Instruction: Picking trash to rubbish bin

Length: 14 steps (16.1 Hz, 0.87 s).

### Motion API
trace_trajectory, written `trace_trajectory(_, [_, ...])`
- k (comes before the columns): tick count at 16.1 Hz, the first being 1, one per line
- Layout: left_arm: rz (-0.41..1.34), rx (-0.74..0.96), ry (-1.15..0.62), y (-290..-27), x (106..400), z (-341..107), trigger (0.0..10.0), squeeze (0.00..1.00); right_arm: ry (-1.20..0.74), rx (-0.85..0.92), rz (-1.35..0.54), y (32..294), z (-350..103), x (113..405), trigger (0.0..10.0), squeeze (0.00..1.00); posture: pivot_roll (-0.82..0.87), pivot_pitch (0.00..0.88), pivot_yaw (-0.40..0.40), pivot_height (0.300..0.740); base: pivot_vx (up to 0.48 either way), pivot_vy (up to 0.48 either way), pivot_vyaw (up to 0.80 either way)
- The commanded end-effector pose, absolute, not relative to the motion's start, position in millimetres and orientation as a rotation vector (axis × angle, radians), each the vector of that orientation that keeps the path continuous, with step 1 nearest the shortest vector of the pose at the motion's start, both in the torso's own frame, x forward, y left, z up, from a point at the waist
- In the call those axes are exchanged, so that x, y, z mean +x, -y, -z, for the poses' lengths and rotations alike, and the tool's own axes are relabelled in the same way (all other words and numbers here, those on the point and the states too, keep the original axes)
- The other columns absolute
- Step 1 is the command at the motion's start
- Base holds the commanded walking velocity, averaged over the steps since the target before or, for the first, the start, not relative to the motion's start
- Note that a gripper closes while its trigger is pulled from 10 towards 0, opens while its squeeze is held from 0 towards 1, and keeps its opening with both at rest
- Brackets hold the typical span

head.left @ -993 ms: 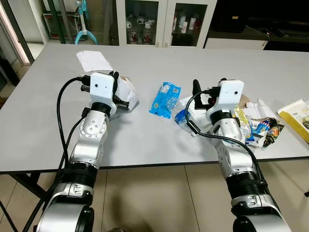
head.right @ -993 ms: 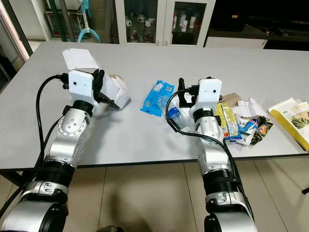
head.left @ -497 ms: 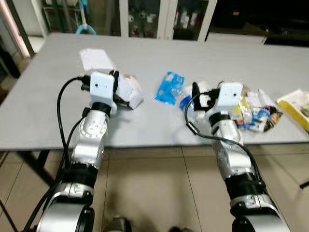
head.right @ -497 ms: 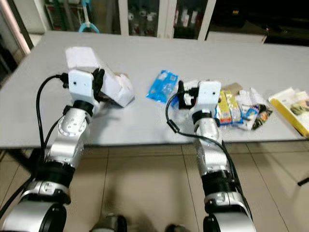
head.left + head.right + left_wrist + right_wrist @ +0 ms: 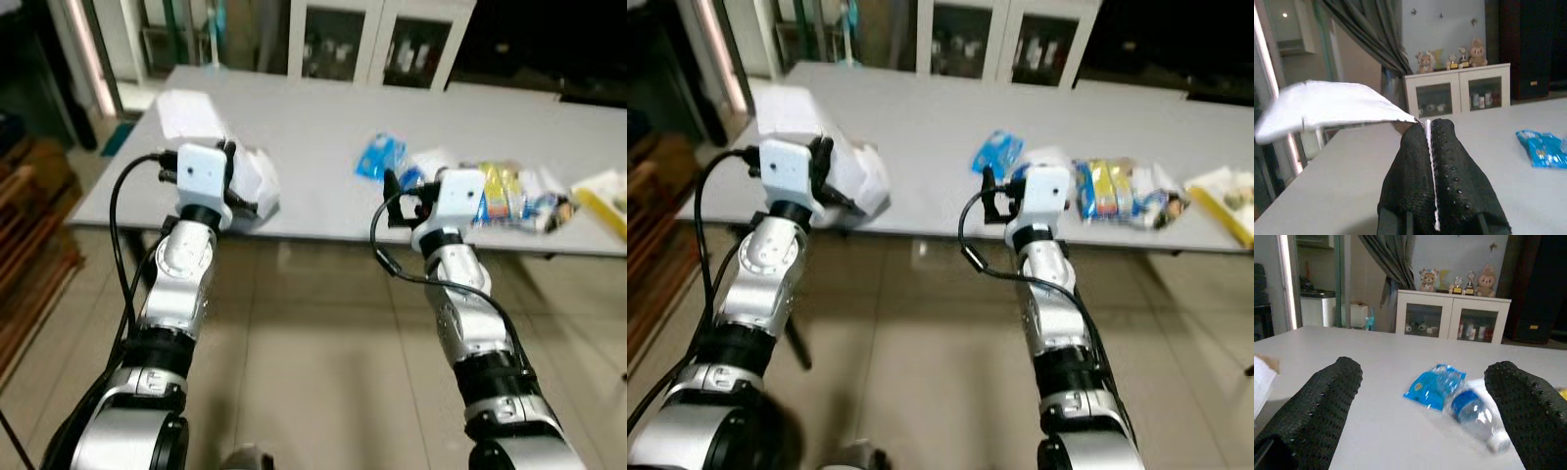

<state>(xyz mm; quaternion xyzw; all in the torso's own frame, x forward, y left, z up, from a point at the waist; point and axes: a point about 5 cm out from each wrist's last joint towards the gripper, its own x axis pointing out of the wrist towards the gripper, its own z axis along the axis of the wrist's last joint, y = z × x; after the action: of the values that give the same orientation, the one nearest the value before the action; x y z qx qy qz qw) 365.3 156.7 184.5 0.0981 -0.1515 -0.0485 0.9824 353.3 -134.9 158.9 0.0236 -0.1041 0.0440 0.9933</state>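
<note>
The left tool point(image 5: 1432, 142) is pinched fully closed on the edge of a sheet of white paper point(image 5: 1327, 107), which sticks out flat from between its black fingers. In the head views that tool is lifted over the near left edge of the grey counter point(image 5: 294, 147), with the crumpled white paper point(image 5: 250, 181) bunched just beyond it.

The right tool point(image 5: 1422, 416) is spread wide, with nothing between its fingers point(image 5: 1317, 406). It sits at the near edge of the counter, pointing across it at a blue wrapper point(image 5: 1436, 384) and a clear plastic bottle point(image 5: 1476, 418) with a blue label. The bottle lies on its side, touching the wrapper on the side nearer the right arm.

Further along the counter from the blue wrapper point(image 5: 380, 157), toward the robot's right, a heap of mixed wrappers point(image 5: 509, 196) lies near the front edge, yellow and blue among them, though blurred. A yellow and white packet point(image 5: 602, 191) lies beyond the heap at the counter's right end.

Behind the counter stands a white cabinet point(image 5: 1452, 320) with glass doors and small figurines point(image 5: 1457, 281) on top.
</note>
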Motion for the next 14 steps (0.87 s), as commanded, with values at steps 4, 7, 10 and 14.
trace_trajectory(4, [0.110, 0.193, 0.310, -151.6, 365.2, -185.1, 10.0, 0.00, 0.206, 0.056, -0.076, 140.2, -159.7, 353.5, 10.0, 0.00, 0.01, 0.003, -0.041, 0.740, -0.296, 0.000, 0.00])
trace_trajectory(7, [0.112, 0.194, 0.309, -151.4, 365.3, -185.1, 10.0, 0.00, 0.203, 0.058, -0.074, 140.5, -159.1, 353.1, 10.0, 0.00, 0.00, 0.007, -0.039, 0.740, -0.295, 0.000, 0.00])
trace_trajectory(10, [0.112, 0.193, 0.308, -151.4, 365.3, -185.2, 10.0, 0.00, 0.195, 0.052, -0.074, 140.4, -157.4, 352.8, 10.0, 0.00, 0.00, 0.010, -0.039, 0.740, -0.296, 0.000, 0.00])
trace_trajectory(14, [0.113, 0.189, 0.307, -151.3, 365.5, -185.3, 10.0, 0.00, 0.189, 0.054, -0.071, 141.6, -156.8, 353.0, 10.0, 0.00, 0.00, 0.017, -0.040, 0.740, -0.295, 0.000, 0.00])
